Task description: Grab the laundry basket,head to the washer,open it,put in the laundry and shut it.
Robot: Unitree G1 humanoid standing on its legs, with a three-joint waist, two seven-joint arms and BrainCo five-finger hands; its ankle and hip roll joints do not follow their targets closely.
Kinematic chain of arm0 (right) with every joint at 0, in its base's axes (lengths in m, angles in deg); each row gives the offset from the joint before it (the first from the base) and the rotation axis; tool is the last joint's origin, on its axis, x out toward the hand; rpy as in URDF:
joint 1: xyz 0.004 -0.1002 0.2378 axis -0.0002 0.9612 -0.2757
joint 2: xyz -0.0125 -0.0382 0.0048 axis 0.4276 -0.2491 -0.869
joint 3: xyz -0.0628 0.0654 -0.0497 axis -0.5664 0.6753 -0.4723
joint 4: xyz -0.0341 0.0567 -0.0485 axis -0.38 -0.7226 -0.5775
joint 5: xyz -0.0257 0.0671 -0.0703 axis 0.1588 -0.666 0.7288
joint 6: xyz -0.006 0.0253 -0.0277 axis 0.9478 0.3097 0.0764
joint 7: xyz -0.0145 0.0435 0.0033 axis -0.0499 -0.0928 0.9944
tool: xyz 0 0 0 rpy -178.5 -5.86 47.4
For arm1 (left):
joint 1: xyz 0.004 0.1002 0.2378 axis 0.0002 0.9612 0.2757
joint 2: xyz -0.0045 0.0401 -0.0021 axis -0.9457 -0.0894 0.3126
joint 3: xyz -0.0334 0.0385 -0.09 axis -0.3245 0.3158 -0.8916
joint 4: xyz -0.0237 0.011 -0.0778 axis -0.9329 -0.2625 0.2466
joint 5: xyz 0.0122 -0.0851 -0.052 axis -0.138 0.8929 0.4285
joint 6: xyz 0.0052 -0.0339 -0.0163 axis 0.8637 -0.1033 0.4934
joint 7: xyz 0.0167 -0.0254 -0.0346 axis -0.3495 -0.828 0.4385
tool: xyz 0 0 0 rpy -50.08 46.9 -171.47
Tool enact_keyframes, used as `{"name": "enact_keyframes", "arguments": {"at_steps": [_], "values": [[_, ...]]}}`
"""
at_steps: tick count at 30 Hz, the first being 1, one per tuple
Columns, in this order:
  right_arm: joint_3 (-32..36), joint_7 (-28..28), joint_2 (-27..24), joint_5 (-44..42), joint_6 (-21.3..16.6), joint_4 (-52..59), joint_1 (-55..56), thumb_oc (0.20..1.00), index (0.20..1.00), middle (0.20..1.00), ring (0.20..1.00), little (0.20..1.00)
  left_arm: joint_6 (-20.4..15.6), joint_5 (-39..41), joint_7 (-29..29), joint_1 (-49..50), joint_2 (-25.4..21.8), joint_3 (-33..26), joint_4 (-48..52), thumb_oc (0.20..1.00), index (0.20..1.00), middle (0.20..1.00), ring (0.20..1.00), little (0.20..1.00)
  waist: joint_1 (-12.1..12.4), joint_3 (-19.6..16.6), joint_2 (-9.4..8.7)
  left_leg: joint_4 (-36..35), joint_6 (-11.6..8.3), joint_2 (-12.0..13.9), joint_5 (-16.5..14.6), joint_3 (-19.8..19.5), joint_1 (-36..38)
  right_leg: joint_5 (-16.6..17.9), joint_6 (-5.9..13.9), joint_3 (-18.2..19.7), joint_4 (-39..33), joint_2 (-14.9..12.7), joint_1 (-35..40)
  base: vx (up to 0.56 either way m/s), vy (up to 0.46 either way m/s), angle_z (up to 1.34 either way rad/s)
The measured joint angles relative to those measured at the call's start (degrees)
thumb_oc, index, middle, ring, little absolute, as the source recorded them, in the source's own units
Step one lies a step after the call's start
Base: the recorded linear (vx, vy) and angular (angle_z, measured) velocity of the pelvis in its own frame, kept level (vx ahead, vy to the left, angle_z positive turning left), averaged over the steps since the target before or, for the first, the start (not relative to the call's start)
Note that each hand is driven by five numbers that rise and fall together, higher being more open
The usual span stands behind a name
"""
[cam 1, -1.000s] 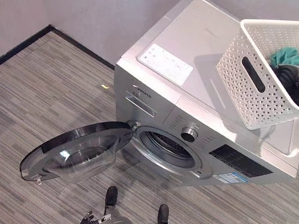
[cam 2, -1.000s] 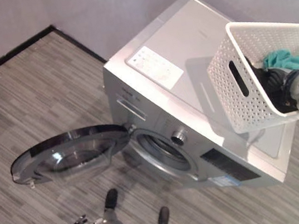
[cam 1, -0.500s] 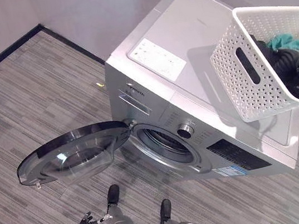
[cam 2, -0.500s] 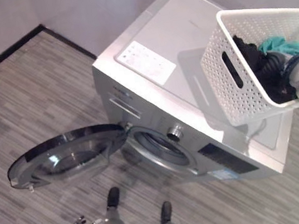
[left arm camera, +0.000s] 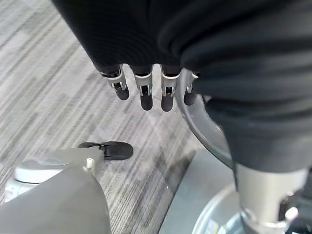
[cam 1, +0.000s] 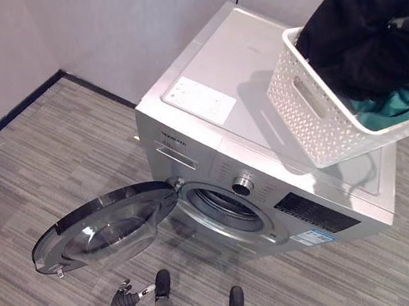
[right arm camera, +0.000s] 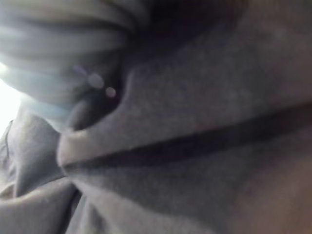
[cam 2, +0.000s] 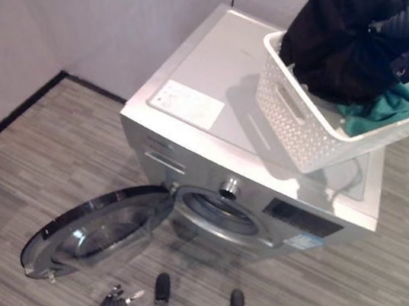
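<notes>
A bulky black garment (cam 1: 359,30) is raised from the white basket (cam 1: 315,117) by the right hand (cam 2: 408,11) (grip cannot be told), left hand (left arm camera: 146,90) fingers held straight.

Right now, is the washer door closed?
No, the washer door hangs swung wide open beside the drum opening, in the left eye view.

Even indoor light, basket (cam 1: 315,117) shadow on washer top (cam 1: 246,70), right wrist view blurred

White perforated basket (cam 1: 315,117), black laundry (cam 1: 356,34)
</notes>
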Motion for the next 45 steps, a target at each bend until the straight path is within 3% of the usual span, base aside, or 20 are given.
{"name": "enact_keyframes", "arguments": {"at_steps": [7, 11, 18, 21, 23, 31, 35, 41, 45], "values": [[-2.3, 2.4, 2.9, 0.0, 0.1, -4.7, -4.0, 0.200, 0.200, 0.200, 0.200, 0.200, 0.3, 0.0, 0.1, 1.1, 1.6, 0.3, -1.5, 1.000, 1.000, 1.000, 1.000, 1.000, -0.4, -4.6, -0.31, 0.0, 0.01, 0.3, -0.1, 0.2, 0.7, -0.3, -0.16, 0.4, -0.3, 0.2, 0.5, 0.01, 0.001, -0.01], [-2.3, 3.9, 5.7, 0.0, 0.4, -9.6, -6.3, 0.200, 0.200, 0.200, 0.200, 0.200, 0.4, 0.0, 0.4, 1.8, 1.7, 2.3, -1.5, 1.000, 1.000, 1.000, 1.000, 1.000, -0.3, -5.2, -0.13, 0.0, -0.20, 0.3, -0.3, 0.6, 1.0, -0.4, -0.15, 0.9, -0.5, 0.2, 0.6, 0.00, 0.005, -0.04], [-1.1, 11.2, 5.6, -0.2, 0.4, -1.6, -7.9, 0.200, 0.200, 0.200, 0.200, 0.200, 0.7, 0.0, 1.7, 3.5, 1.4, 2.1, 0.9, 1.000, 1.000, 1.000, 1.000, 1.000, -0.5, -5.9, 1.10, 0.0, 0.06, 0.3, -0.1, 1.3, 1.2, 0.1, -0.27, 1.4, -0.5, 0.1, 0.5, 0.00, 0.006, -0.05], [2.9, 14.5, 4.9, 0.2, 0.5, 7.8, -7.7, 0.200, 0.200, 0.200, 0.200, 0.200, 0.9, 0.0, 2.4, 5.6, 0.5, 2.0, 9.2, 1.000, 1.000, 1.000, 1.000, 1.000, -0.5, -5.9, 1.93, 0.0, 0.08, 0.1, 0.0, 1.2, 1.3, 0.2, -0.29, 1.4, -0.5, 0.1, 0.5, -0.02, 0.017, 0.01], [9.2, 19.0, 4.3, 3.1, -0.1, 17.9, -5.3, 0.200, 0.200, 0.200, 0.200, 0.200, 0.9, 0.0, 2.8, 7.0, -1.4, 1.3, 17.9, 1.000, 1.000, 1.000, 1.000, 1.000, -0.1, -5.7, 2.49, 0.0, 0.11, -0.1, -0.1, 1.1, 2.3, 0.0, -0.21, 1.3, -0.5, 0.0, 1.5, -0.04, 0.046, 0.07], [29.9, 27.8, 3.0, 14.0, -1.3, 41.8, 13.3, 0.200, 0.200, 0.200, 0.200, 0.200, 0.0, -2.8, 3.1, 9.1, -9.4, 0.6, 41.1, 1.000, 1.000, 1.000, 1.000, 1.000, -0.5, -5.9, 4.17, -0.1, 1.03, -1.2, -0.8, 1.8, 3.9, -0.7, 0.31, 1.7, -0.5, -1.5, 2.7, -0.03, 0.054, -0.04], [40.2, 28.4, 8.9, 18.2, -1.4, 57.8, 31.6, 0.200, 0.200, 0.200, 0.200, 0.200, -0.3, -5.3, 2.5, 9.8, -10.3, -5.8, 50.2, 1.000, 1.000, 1.000, 1.000, 1.000, -2.6, -6.5, 5.40, -0.2, 1.73, -2.0, -1.4, 3.6, 5.4, -0.7, 0.95, 3.4, -0.5, -2.6, 3.3, -0.04, 0.058, -0.20], [43.5, 22.8, 20.3, 18.2, -3.3, 67.6, 48.6, 0.200, 0.200, 0.200, 0.200, 0.200, -0.3, -7.3, 1.0, 11.0, -9.0, -5.8, 51.3, 1.000, 1.000, 1.000, 1.000, 1.000, -4.3, -6.8, 5.17, -0.1, 1.82, -1.8, -2.0, 7.5, 6.6, -0.2, 1.51, 7.4, -0.5, -2.8, 2.0, -0.03, 0.042, -0.31], [42.2, 17.1, 28.6, 17.1, -3.5, 72.7, 59.6, 0.200, 0.200, 0.200, 0.200, 0.200, -0.3, -7.3, 0.5, 12.8, -7.4, -5.7, 52.4, 1.000, 1.000, 1.000, 1.000, 1.000, -4.8, -6.7, 5.21, -0.5, 2.17, -2.1, -2.7, 9.8, 7.7, 0.0, 1.92, 9.2, -0.5, -3.4, 1.9, -0.04, 0.033, -0.29]]}}
